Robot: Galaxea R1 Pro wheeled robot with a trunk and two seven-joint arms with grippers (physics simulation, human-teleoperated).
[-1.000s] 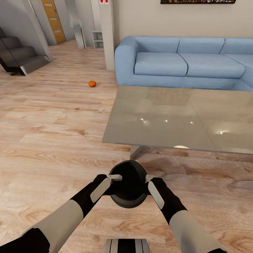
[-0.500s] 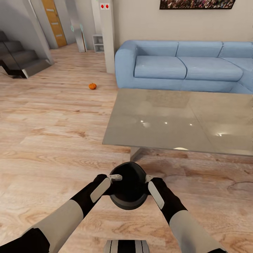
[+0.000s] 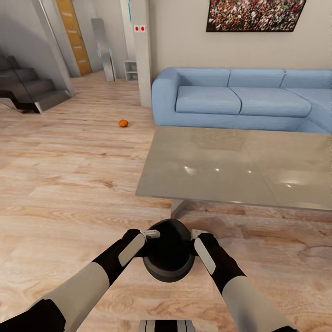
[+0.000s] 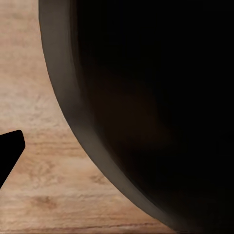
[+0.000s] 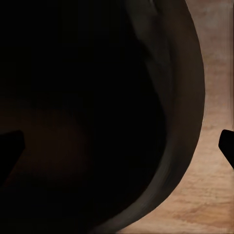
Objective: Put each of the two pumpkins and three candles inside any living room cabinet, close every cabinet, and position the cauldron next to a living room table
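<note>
A pumpkin (image 3: 122, 123) sits on the wooden floor (image 3: 64, 175), upper left. Bottom centre, the left gripper (image 3: 148, 236) and right gripper (image 3: 195, 236) clamp the cauldron (image 3: 168, 251) between them, just below the coffee table's (image 3: 240, 166) near edge.

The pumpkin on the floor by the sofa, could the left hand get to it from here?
Probably not. The pumpkin lies far across the floor beside the sofa, well beyond the arm, and the left hand is at the rim of the cauldron, opposite the right hand.

No readable text — no labels, no numbers.
</note>
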